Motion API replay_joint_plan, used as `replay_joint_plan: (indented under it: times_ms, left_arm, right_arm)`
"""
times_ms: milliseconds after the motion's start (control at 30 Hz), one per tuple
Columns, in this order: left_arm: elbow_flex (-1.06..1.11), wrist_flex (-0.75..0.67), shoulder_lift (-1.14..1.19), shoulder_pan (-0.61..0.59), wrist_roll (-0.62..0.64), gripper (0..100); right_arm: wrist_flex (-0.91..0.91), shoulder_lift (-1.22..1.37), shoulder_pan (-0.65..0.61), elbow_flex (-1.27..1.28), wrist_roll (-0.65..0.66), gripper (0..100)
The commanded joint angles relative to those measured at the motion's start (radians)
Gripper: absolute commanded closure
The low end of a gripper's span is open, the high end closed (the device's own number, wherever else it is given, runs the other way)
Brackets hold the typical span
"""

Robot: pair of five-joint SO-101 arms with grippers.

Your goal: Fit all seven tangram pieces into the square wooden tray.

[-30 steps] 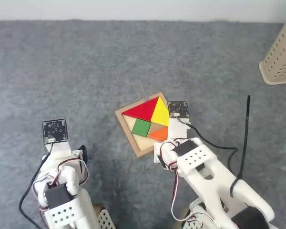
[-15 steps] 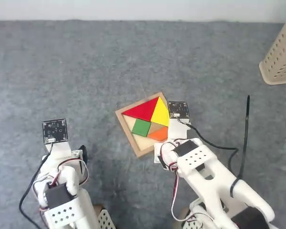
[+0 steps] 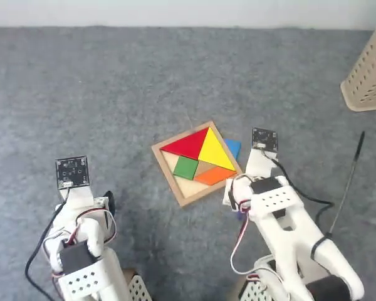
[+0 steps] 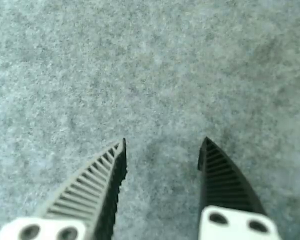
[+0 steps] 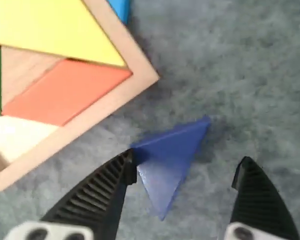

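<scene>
- The right gripper (image 5: 187, 157) is wide open, straddling a dark blue triangle (image 5: 167, 157) flat on the grey counter (image 5: 230, 60), one fingertip right at the triangle's corner.
- That triangle lies just outside the wooden tray (image 5: 80, 120), near its corner.
- Inside the tray: red triangle (image 3: 188, 145), yellow triangle (image 3: 213, 150), green square (image 3: 185, 167), orange parallelogram (image 3: 212, 177).
- A light blue piece (image 3: 233, 148) sits outside, tight against the rim.
- The left gripper (image 4: 165, 141) hangs open over bare counter, well apart from the tray.

Wooden tray (image 5: 90, 115) holds red, yellow, green, orange pieces (image 3: 212, 150); dark blue triangle (image 5: 167, 160) flat just outside it.
</scene>
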Motion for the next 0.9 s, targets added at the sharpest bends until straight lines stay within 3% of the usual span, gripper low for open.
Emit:
replay_joint_plan:
  times_ms: [0, 367, 600, 867]
  left_arm:
    - [-0.005, 0.003, -0.011, 0.002, 0.009, 77]
    - [-0.005, 0.003, -0.011, 0.002, 0.009, 77]
    - [-0.005, 0.003, -0.011, 0.002, 0.009, 77]
    - [-0.005, 0.003, -0.011, 0.002, 0.009, 77]
  right_arm:
    - [0.022, -0.045, -0.058, -0.083, 0.014, 69.0]
    - [-0.142, 0.166, -0.064, -0.091, -0.044, 69.0]
    - [-0.15, 0.183, 0.008, -0.089, -0.043, 69.5]
    - [-0.147, 0.189, 0.021, -0.083, -0.04, 77.9]
